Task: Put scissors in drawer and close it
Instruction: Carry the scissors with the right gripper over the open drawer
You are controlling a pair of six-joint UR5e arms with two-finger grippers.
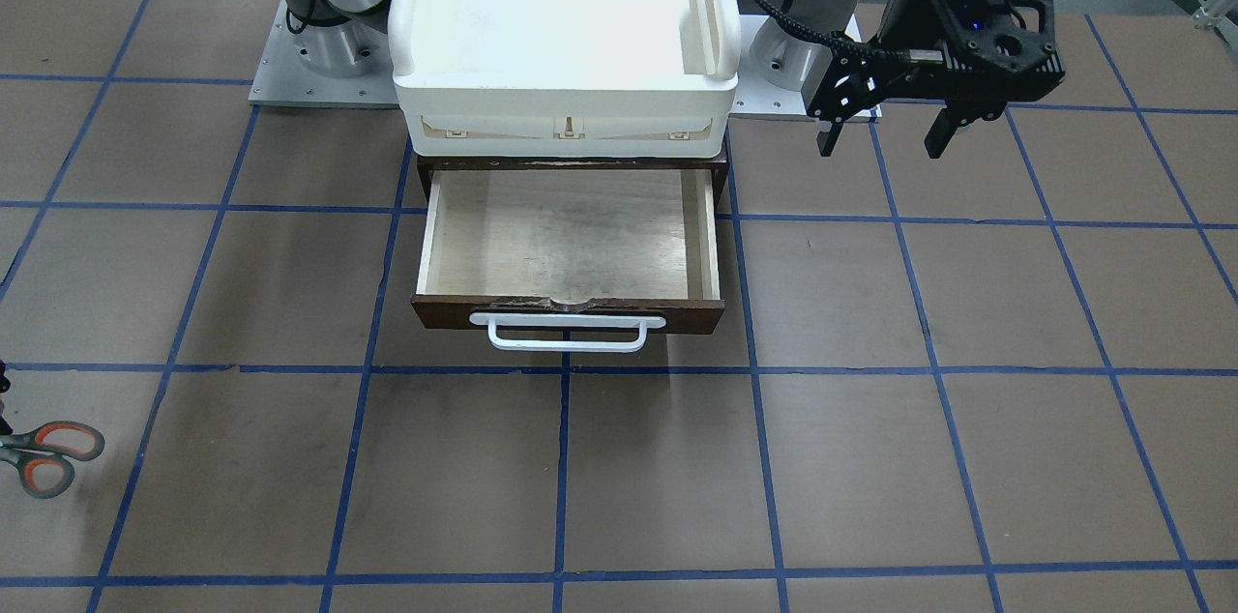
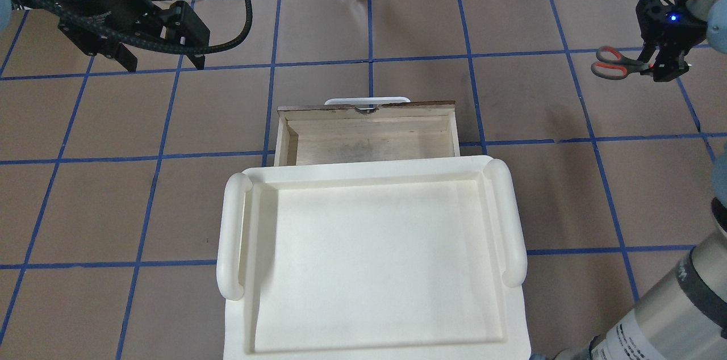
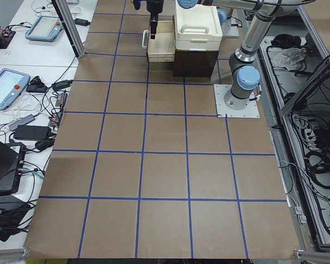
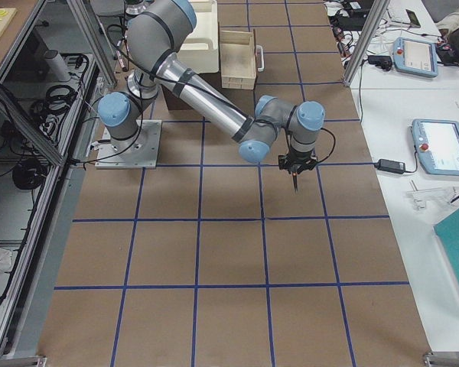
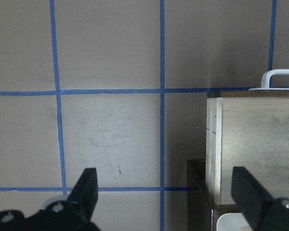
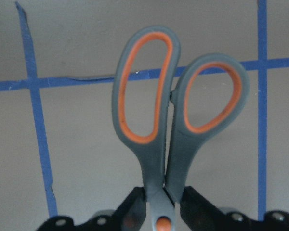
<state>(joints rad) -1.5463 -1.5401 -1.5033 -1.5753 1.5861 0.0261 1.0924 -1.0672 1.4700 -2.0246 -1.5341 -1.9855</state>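
The scissors [image 2: 612, 63], grey with orange-lined loops, are at the far right of the table, clamped near their pivot by my right gripper [image 2: 663, 66]. The right wrist view shows the fingers [image 6: 135, 207] closed on the scissors [image 6: 156, 159], loops pointing away, just above the brown table. Their handles show at the front-facing view's left edge [image 1: 44, 458]. The drawer [image 1: 571, 315] is pulled open, its pale interior empty, white handle [image 1: 568, 335] facing out. My left gripper [image 1: 880, 141] is open and empty, hovering beside the drawer on the robot's left [image 5: 166, 197].
A white plastic tray [image 2: 233, 229] sits on top of the dark cabinet above the drawer. Both arm bases [image 1: 329, 52] stand behind it. Brown table with blue tape grid lies between the scissors and the drawer [image 2: 369, 113].
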